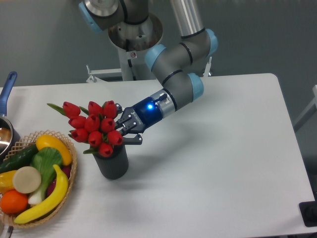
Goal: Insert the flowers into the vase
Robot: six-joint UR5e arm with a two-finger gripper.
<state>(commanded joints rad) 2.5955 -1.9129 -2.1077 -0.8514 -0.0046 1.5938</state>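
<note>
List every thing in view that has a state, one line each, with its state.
flowers: bunch tilted left, sitting over the vase mouth, stems hidden
vase: upright on the table, mouth covered by the bunch
gripper: at the bunch's right side above the vase; holding the bunch
wicker basket: full of fruit and vegetables
pot: at the left edge, mostly cut off

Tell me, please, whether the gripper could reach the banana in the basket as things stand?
Probably not right away: the gripper sits at the flowers above the vase, and both stand between it and the banana. It would need to let go of the flowers, then pass over them.
</note>
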